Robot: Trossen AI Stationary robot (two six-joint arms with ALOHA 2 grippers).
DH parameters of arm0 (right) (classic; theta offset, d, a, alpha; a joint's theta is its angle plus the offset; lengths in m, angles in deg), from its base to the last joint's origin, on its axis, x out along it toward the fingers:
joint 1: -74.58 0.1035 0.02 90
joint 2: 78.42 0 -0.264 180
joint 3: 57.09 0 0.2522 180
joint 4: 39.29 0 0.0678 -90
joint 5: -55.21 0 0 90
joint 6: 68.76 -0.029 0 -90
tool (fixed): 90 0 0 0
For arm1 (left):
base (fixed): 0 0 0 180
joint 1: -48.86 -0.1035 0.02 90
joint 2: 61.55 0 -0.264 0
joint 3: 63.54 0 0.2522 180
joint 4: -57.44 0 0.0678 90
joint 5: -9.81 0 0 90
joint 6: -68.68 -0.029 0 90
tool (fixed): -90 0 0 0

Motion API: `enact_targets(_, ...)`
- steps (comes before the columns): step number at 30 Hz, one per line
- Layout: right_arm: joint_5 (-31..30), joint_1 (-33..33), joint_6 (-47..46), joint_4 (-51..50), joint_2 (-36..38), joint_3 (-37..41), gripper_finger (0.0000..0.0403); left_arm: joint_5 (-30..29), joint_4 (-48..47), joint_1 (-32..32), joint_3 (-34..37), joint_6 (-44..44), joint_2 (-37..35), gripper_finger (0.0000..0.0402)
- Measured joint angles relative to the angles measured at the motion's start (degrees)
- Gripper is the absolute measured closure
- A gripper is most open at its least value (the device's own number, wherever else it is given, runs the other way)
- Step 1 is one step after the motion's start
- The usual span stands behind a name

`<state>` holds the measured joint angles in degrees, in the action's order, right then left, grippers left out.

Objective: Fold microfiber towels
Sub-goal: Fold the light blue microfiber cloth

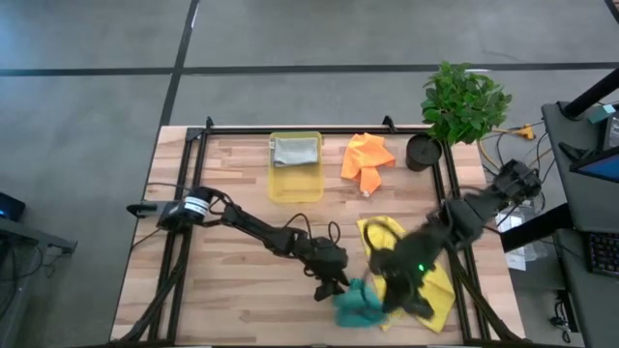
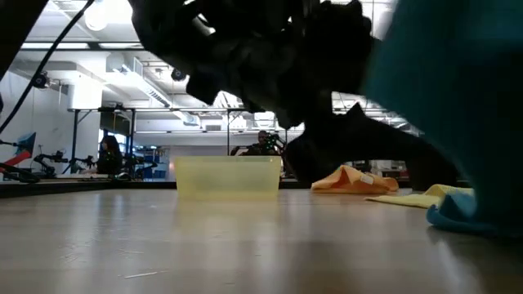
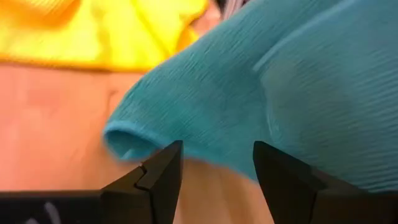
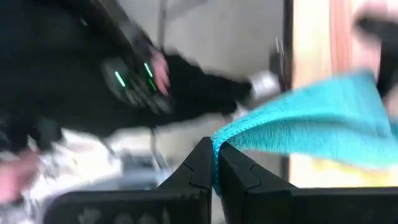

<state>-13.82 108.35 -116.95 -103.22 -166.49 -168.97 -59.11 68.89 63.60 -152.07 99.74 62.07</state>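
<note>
A teal towel [image 1: 356, 305] hangs near the table's front edge with my right gripper [image 4: 216, 163] shut on it. My left gripper [image 3: 217, 167] stands open just left of it, fingers [image 3: 160, 177] close before the teal cloth [image 3: 261, 93]; I cannot tell whether they touch. A yellow towel [image 1: 437, 286] lies spread under my right arm. At the back lies a crumpled orange towel [image 1: 367, 159]. A grey towel [image 1: 295, 151] rests in the yellow tray [image 1: 293, 186]. My right gripper pinches the teal towel's edge [image 4: 227, 134] between its two fingers, at their free ends. It comes slanting down from the table's right side. The cloth hangs from the fingers, and its lower end [image 2: 459, 217] lies bunched on the table.
A potted plant [image 1: 462, 101] stands at the far right corner beside a dark pot [image 1: 423, 152]. Black rails [image 1: 290, 129] frame the table's far and side edges. Bare wood [image 1: 213, 290] spreads at the near left.
</note>
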Motion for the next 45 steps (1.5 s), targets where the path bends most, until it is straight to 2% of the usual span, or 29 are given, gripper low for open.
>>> enact_targets(3, -0.3, 3.3, 0.0, -7.8, -1.9, 0.3, 0.0394, 1.0, 3.8, 0.1, 0.0, 0.1, 0.3, 0.022)
enact_targets(7, -6.0, 5.7, -0.7, -18.3, -4.0, 0.5, 0.0394, 3.2, 12.8, 0.0, 0.0, 0.0, 0.3, 0.022)
enact_targets(9, -9.2, 6.1, -0.5, -19.7, -4.7, 0.5, 0.0394, 5.3, 17.1, 0.1, -0.2, 0.1, 0.3, 0.022)
enact_targets(12, -12.8, 6.3, -0.4, -19.7, -5.0, 0.5, 0.0394, 5.8, 17.4, 0.1, -1.0, 0.1, 0.2, 0.022)
enact_targets(19, -14.2, 6.8, 0.2, -19.8, -5.8, 0.8, 0.0394, 6.9, 11.0, 0.0, -1.6, -2.3, 0.2, 0.022)
enact_targets(26, -14.6, 7.0, -1.3, -18.5, -5.8, 0.9, 0.0394, 5.3, 5.1, 0.7, -1.5, -18.9, 0.5, 0.022)
enact_targets(32, -14.8, 7.0, -3.1, -18.0, -5.8, 0.9, 0.0394, 3.4, 5.0, 0.7, -3.4, -22.0, 2.4, 0.022)
enact_targets(43, -15.1, 7.0, -5.3, -17.6, -5.8, 0.9, 0.0394, 2.4, -9.2, 1.0, -15.7, -24.4, 8.0, 0.022)
enact_targets(45, -15.1, 7.0, -6.0, -17.5, -5.8, 0.9, 0.0394, 2.3, -9.2, 1.0, -17.3, -24.4, 9.1, 0.022)
